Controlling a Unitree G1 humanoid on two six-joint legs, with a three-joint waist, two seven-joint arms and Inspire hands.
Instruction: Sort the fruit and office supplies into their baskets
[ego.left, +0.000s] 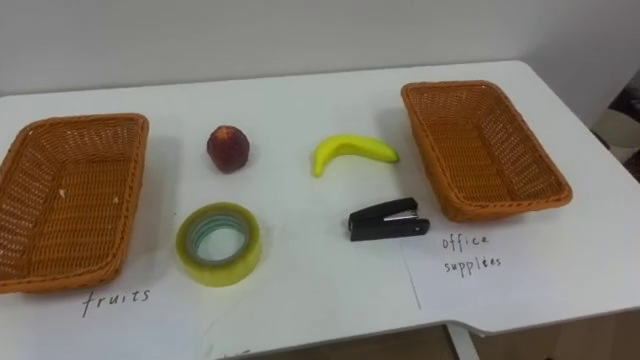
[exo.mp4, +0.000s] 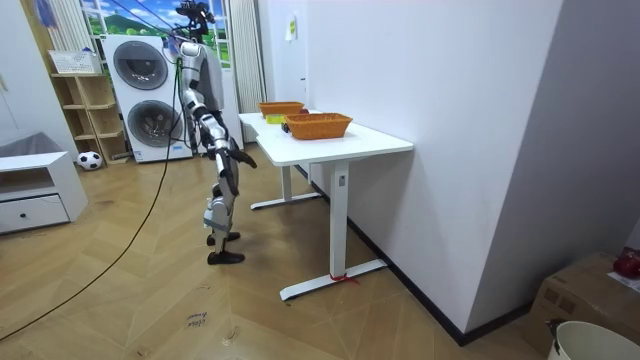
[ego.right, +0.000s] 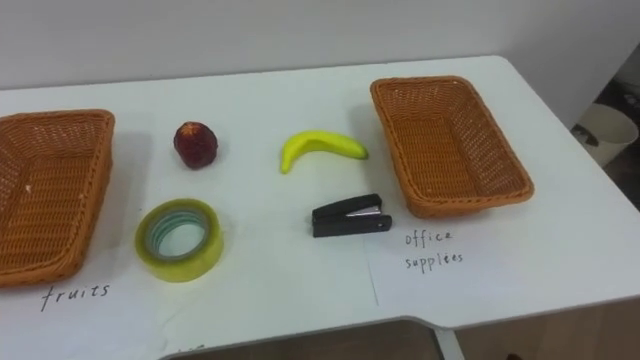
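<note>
On the white table a dark red fruit and a yellow banana lie in the middle, the banana to the right. In front of them are a yellowish tape roll and a black stapler. One wicker basket stands at the left above a handwritten "fruits" label, and nothing lies in it. The other wicker basket, likewise holding nothing, stands at the right beside an "office supplies" sheet. In the room view my right hand hangs below the table edge, away from everything.
I stand at the table's long side, facing the wall behind it. The table's right corner and front edge lie close to the right basket and the labels. Behind me are washing machines, a shelf and a low white cabinet.
</note>
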